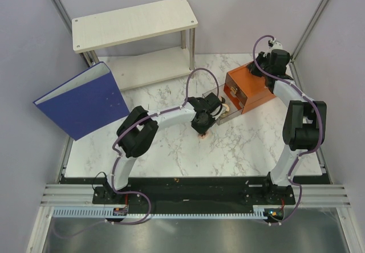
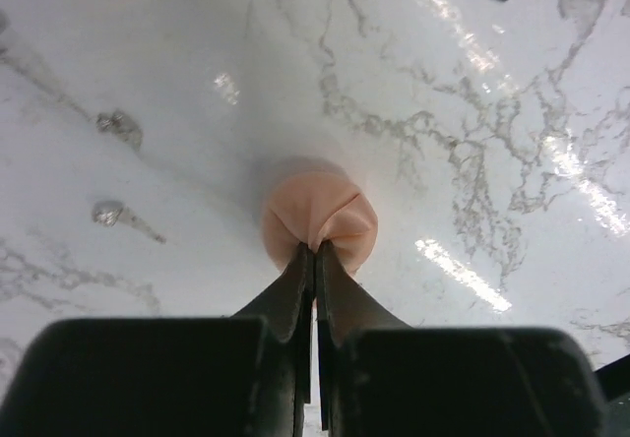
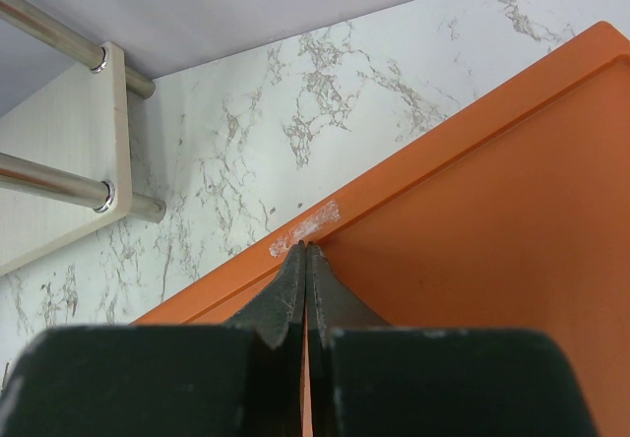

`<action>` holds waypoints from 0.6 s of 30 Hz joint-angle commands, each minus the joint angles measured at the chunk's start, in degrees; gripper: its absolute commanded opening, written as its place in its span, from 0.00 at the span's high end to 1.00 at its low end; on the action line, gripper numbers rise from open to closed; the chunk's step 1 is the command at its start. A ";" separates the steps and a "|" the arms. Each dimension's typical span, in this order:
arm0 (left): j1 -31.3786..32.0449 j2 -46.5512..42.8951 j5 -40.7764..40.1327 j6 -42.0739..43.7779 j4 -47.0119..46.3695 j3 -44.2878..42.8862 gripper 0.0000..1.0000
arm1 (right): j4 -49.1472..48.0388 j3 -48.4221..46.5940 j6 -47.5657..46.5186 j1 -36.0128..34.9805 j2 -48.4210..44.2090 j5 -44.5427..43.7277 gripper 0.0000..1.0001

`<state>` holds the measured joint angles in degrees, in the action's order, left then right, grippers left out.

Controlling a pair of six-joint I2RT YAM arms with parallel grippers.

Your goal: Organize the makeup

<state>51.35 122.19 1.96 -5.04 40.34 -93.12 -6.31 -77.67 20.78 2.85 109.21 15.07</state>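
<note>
From the top view, the left claw [image 1: 202, 129] is down on the marble table [image 1: 171, 156] near its middle, with a peach-pink disc [image 1: 202, 135] showing right under its tips. The orange box [image 1: 251, 90] stands at about 2 o'clock from that disc, near but apart. The right claw [image 1: 263, 66] is over the box's far side, well away, so the left arm is plainly the one on the job.

Through the left wrist camera, the disc sits at 12 o'clock from the claw, just off the tips. The dark fingertips [image 2: 290, 289] are pinched together on its near edge. The disc is round with no long axis, but the pinch has gathered its soft, matte surface into a pleat running from 6 to 12 o'clock. It looks spongy, more a puff than a hard compact. It rests on glossy, grey-veined stone. I'd say a lift would have to go straight up, since the hold is only on a fold of the rim.

In the right wrist camera, that claw is closed with nothing between its fingers. It is just above the box's smooth orange top, and a whitish scuff [image 3: 305, 228] sits at 12 o'clock from the tips. A pale shelf [image 3: 59, 161] on metal legs lies at 9 o'clock.
</note>
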 commanded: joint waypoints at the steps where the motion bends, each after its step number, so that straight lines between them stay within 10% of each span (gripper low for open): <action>1: 0.06 -5.55 -7.38 0.91 2.73 -1.00 0.98 | 26.52 7.00 -2.49 -0.74 8.65 -1.27 1.00; 12: -2.66 -0.12 -10.76 -1.10 5.28 -25.50 0.98 | 26.70 7.00 -2.58 -0.83 8.74 -1.01 1.00; 18: -4.86 7.70 -2.49 -4.01 6.33 -38.95 0.80 | 26.78 7.09 -2.41 -0.83 8.57 -1.10 1.00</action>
<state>47.48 123.68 -5.91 -6.50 45.23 -124.60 -6.31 -77.67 20.78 2.87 109.21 15.11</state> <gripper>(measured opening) 0.172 0.004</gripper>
